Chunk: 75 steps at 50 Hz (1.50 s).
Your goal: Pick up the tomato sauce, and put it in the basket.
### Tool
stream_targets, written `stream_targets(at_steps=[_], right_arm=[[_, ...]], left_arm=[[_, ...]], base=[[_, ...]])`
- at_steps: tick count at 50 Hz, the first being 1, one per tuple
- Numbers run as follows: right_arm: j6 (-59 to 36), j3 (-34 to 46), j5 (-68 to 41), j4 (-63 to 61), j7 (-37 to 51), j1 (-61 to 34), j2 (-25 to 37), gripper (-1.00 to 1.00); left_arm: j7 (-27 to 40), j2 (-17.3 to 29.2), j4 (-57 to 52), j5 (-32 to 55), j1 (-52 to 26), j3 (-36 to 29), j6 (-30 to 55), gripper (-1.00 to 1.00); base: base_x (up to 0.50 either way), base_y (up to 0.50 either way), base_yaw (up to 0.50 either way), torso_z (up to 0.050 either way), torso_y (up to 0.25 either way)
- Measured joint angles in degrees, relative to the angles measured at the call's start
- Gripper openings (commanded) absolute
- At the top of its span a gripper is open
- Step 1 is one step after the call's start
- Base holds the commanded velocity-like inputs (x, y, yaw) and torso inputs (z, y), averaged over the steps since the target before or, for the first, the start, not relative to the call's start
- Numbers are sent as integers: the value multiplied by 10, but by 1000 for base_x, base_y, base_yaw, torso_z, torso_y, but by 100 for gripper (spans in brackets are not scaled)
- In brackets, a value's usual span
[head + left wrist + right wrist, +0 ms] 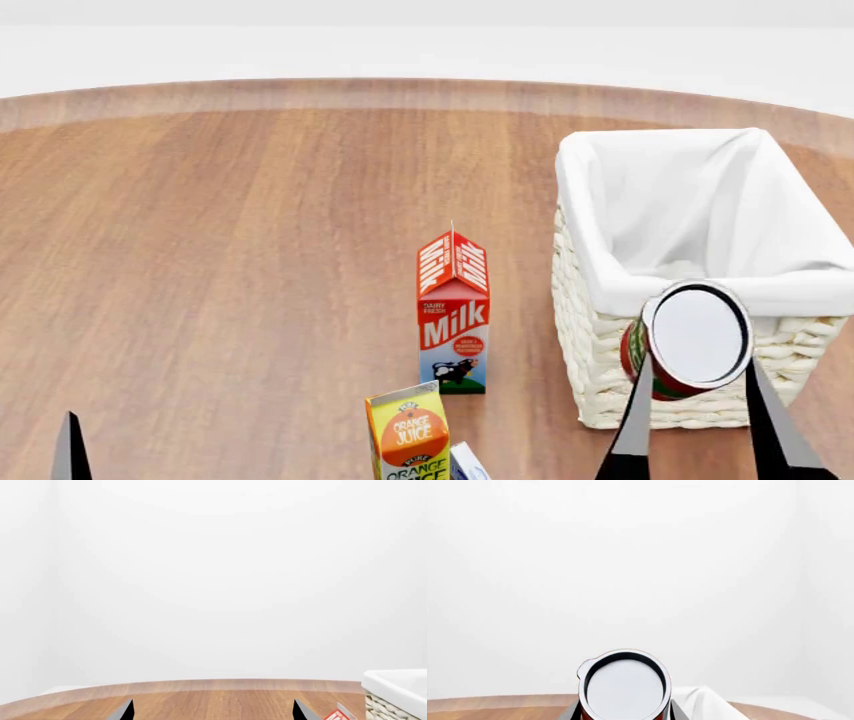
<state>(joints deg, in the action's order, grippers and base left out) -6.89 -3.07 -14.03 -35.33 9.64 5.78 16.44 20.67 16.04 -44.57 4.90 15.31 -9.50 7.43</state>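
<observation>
Jaws of the right gripper (697, 400) are clenched on the tomato sauce (689, 340), one dark finger against each side of the can wall, with the can lifted off the worktop (240, 230) and tilted so its silver top faces the head camera. The right wrist view confirms this: the can (624, 687) sits between the two fingers with its lid disc facing that camera. The held can is in front of the near wall of the basket (601, 340), about level with the rim, and does not appear to be over the opening yet; the white cloth liner (694, 200) lies beyond the jaws. Handling judgement: a tin can is rigid and will not deform under grip, but its smooth label and metal wall are likely slippery, and a full can carries noticeable weight, so a firm hold across the mid-height of the cylinder, as now, is the sound grasp point. Release should be low inside the liner to limit rolling. Jaws of the left gripper (212, 711) stand released, the two tips wide apart with nothing between them, low over the worktop. To the left of the right jaws stand a milk carton (454, 315) and an orange juice carton (410, 440), both well clear of the can.
</observation>
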Motion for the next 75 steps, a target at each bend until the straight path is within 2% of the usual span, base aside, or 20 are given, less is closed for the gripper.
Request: stream_targets(at_steps=[14,30,48,62,68,75], right_arm=[[-96,7,-17,12,26,-162,13,-100],[-113,47,-3,201,22,-349,-3,-100],[-48,91,45,524,20,-530,-34,-100],[105,109,79,924,13,-705,-64,-100],[119,110,95,1008,9,-743,-68,-100],[93,102,104,1058,8,-768,-72,-100]], left_arm=[[6,5,-1,3,-1,-2,1,100],[13,11,-2,9,-3,-2,2,100],[20,17,-3,13,-4,-3,2,100],[26,21,-4,17,-5,-3,1,100],[28,23,-3,19,-5,-4,0,100],[30,25,-4,21,-5,-3,0,100]], base=[[0,0,0,0,1],[0,0,0,0,0],[0,0,0,0,1],[0,0,0,0,0],[0,0,0,0,0],[0,0,0,0,1]])
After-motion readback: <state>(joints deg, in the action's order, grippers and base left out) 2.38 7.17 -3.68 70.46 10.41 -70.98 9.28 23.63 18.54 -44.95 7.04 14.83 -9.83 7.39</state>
